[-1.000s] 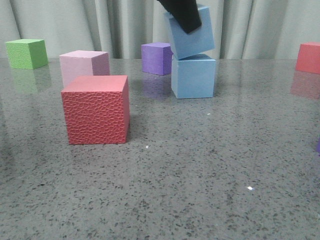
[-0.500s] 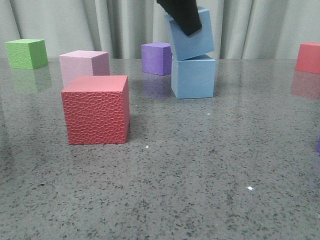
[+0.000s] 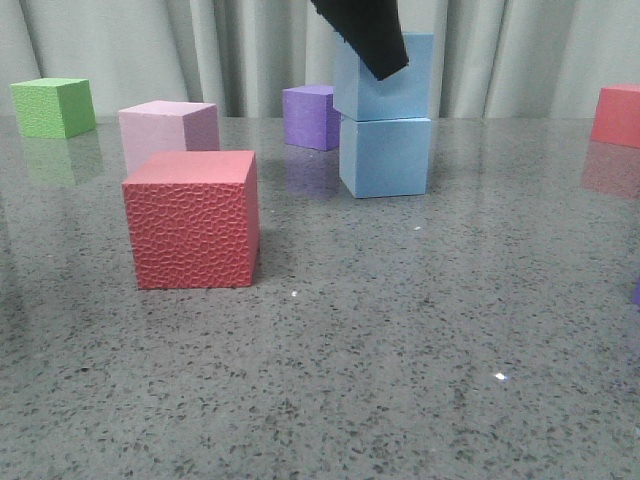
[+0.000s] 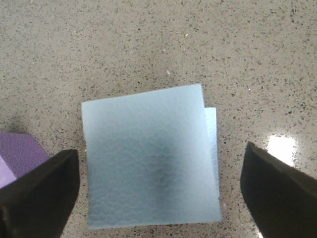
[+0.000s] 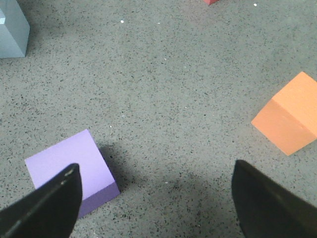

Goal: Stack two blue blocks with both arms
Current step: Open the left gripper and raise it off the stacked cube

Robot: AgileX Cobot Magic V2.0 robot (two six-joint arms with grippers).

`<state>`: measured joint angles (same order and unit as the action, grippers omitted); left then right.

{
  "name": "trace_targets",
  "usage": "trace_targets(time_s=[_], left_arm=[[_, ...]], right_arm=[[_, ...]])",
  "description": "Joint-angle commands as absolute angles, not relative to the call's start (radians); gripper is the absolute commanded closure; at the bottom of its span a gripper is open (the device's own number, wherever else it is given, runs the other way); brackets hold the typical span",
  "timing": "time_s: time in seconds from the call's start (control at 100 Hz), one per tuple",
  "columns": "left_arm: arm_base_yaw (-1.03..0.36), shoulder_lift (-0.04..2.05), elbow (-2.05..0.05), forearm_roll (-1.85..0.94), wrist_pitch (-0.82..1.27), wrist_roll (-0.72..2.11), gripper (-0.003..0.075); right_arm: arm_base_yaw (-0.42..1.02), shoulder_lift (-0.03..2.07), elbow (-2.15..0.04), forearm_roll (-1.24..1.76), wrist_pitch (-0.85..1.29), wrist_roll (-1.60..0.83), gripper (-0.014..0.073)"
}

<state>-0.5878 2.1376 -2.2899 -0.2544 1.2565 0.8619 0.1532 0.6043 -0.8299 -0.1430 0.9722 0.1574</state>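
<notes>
Left pincer (image 4: pixel 158 198) hangs spread wide over the stack, its black fingers (image 4: pixel 37 196) standing clear of the upper cube on both sides, touching nothing; from the front only one dark finger (image 3: pixel 365 35) shows, slanting down across the upper cube's top corner. Right pincer (image 5: pixel 153 203) is likewise released, hovering over bare speckled stone with a lilac cube (image 5: pixel 72 171) by one finger and an orange cube (image 5: pixel 290 119) further out.

Going by size: the grey speckled surface (image 3: pixel 400 350) carries everything. Nearest the front edge, left of centre, sits a big red cube (image 3: pixel 192 218) with a pebbled face. Behind it, with a clear gap between them, is a pink cube (image 3: pixel 165 130).

Toward the far edge, about mid-width, stand the two blue blocks. The lower blue block (image 3: pixel 385 155) rests flat on the surface. The upper blue block (image 3: pixel 385 85) sits on it, level, faces upright. From the left wrist its top (image 4: pixel 148 158) is twisted slightly against the one beneath, so a thin strip of the lower cube (image 4: pixel 211 129) peeps out along one side. Both are pale sky-blue, matte, foam-like, equal in size; being cubes, neither has a long axis.

Just behind the stack on its left is a purple cube (image 3: pixel 312 115). A green cube (image 3: pixel 52 105) sits at the far left corner, and another red cube (image 3: pixel 617 115) at the far right edge.
</notes>
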Motion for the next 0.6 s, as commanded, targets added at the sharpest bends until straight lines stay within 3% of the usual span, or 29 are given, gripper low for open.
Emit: trace_targets(time_s=[0.0,0.59], left_arm=[[-0.596,2.074,-2.327,-0.281,1.229,0.863,0.0059],[-0.561,1.96,-2.424,-0.281,1.263,0.673,0.005]], right_arm=[[0.148,0.605,-0.852,-0.151,0.9,0.151,-0.0017],[0.148,0.605,-0.852,-0.151,0.901,0.151,-0.0017]])
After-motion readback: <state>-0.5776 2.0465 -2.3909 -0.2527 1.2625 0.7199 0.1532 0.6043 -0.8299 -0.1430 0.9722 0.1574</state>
